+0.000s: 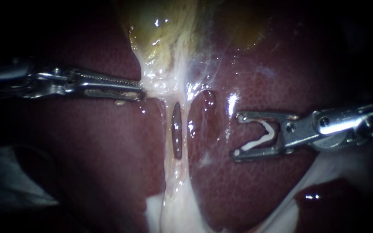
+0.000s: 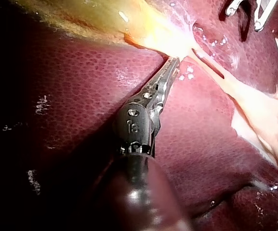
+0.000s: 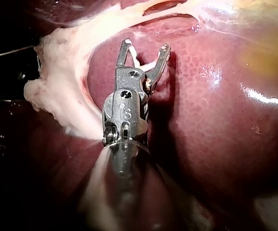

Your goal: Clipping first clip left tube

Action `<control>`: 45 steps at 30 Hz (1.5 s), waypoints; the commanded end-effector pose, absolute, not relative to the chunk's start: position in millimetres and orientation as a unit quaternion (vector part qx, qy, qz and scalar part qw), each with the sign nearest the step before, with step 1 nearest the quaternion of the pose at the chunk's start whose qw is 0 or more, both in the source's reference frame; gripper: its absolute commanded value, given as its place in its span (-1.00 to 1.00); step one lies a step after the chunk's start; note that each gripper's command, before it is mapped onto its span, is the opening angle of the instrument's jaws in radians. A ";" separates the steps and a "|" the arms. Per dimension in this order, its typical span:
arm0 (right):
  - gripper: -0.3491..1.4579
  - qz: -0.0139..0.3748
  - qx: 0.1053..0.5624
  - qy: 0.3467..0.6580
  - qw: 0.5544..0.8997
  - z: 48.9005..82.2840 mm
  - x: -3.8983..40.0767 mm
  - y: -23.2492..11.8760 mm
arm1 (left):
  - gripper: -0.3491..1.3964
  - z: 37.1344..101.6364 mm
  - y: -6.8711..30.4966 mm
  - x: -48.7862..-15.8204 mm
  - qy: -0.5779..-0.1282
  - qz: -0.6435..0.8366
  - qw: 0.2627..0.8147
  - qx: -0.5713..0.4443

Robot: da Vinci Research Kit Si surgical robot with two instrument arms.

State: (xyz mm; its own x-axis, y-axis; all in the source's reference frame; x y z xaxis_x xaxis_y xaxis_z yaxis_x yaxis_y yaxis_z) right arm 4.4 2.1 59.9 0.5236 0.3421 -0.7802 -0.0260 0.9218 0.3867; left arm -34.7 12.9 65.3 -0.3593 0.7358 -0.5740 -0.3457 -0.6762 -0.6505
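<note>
Pale and glistening, the left tube (image 1: 167, 129) is running down from the gallbladder (image 1: 165, 30) across the liver (image 1: 87, 164). It is lying just beside the right tube (image 1: 187, 129), with a narrow dark slit parting the two, and is not yet bearing a clip. White clip (image 1: 255, 144), open in a V, is sitting between the wide-standing jaws of the right instrument (image 1: 238, 135), touching both, and is hanging over bare liver well apart from both tubes. Left instrument (image 1: 141, 91) is clamping its jaws together on the pale tissue (image 1: 156, 84) below the gallbladder, apparently putting it under tension. Probable hazards:

- Approaching from the right tube's side, the jaws are liable to be catching that tube, or both tubes, in one clip.
- The lower jaw tip risks scraping the liver.
- Excess traction risks tearing the thin tissue.
</note>
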 end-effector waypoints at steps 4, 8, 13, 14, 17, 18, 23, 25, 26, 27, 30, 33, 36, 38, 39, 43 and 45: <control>-0.06 0.108 0.166 0.476 0.857 59.9 4.3 2.1 | -1.00 64.0 13.2 -34.2 -0.220 0.794 0.340 -0.453; -0.06 0.108 0.166 0.476 0.857 59.9 4.3 2.1 | -1.00 61.6 14.2 -33.1 -0.223 0.790 0.346 -0.455; -0.06 0.108 0.166 0.476 0.857 59.9 4.3 2.1 | -1.00 57.7 15.5 -31.0 -0.208 0.787 0.345 -0.467; -0.06 0.108 0.166 0.476 0.857 59.9 4.3 2.1 | -1.00 57.1 15.6 -30.8 -0.207 0.786 0.346 -0.468; -0.06 0.107 0.168 0.477 0.856 59.9 4.4 2.1 | -1.00 56.1 15.5 -30.6 -0.204 0.787 0.344 -0.470; -0.06 0.106 0.170 0.478 0.855 59.8 4.6 2.1 | -1.00 56.0 15.4 -30.7 -0.203 0.786 0.345 -0.471; -0.06 0.094 0.191 0.486 0.848 59.7 6.5 1.3 | -1.00 55.8 15.2 -31.1 -0.201 0.787 0.344 -0.471; -0.06 0.089 0.199 0.492 0.843 59.7 7.7 0.8 | -1.00 55.8 15.2 -31.1 -0.200 0.787 0.344 -0.471; -0.06 0.087 0.201 0.498 0.839 59.8 8.4 0.6 | -1.00 55.8 15.2 -31.1 -0.200 0.787 0.344 -0.471; -0.06 0.087 0.206 0.501 0.836 59.9 9.0 0.3 | -1.00 55.8 15.2 -31.1 -0.200 0.787 0.344 -0.471; -0.06 0.091 0.216 0.511 0.827 60.2 11.2 -0.6 | -1.00 55.7 15.1 -31.2 -0.200 0.787 0.344 -0.471; -0.06 0.096 0.225 0.519 0.819 60.8 13.3 -1.4 | -1.00 55.5 15.1 -31.3 -0.200 0.787 0.345 -0.471; -0.06 0.099 0.229 0.523 0.815 61.5 15.1 -2.2 | -1.00 55.5 15.0 -31.4 -0.200 0.787 0.345 -0.471; -0.06 0.100 0.230 0.522 0.815 62.0 16.1 -2.5 | -1.00 55.5 15.0 -31.4 -0.200 0.787 0.345 -0.471; -0.06 0.102 0.231 0.522 0.815 62.3 16.5 -2.6 | -1.00 55.5 15.0 -31.4 -0.200 0.787 0.345 -0.471; -0.06 0.100 0.234 0.524 0.813 63.2 17.5 -2.5 | -1.00 55.5 15.0 -31.5 -0.199 0.787 0.345 -0.471; -0.06 0.101 0.239 0.525 0.811 63.7 17.8 -2.2 | -1.00 55.5 15.0 -31.5 -0.199 0.787 0.345 -0.471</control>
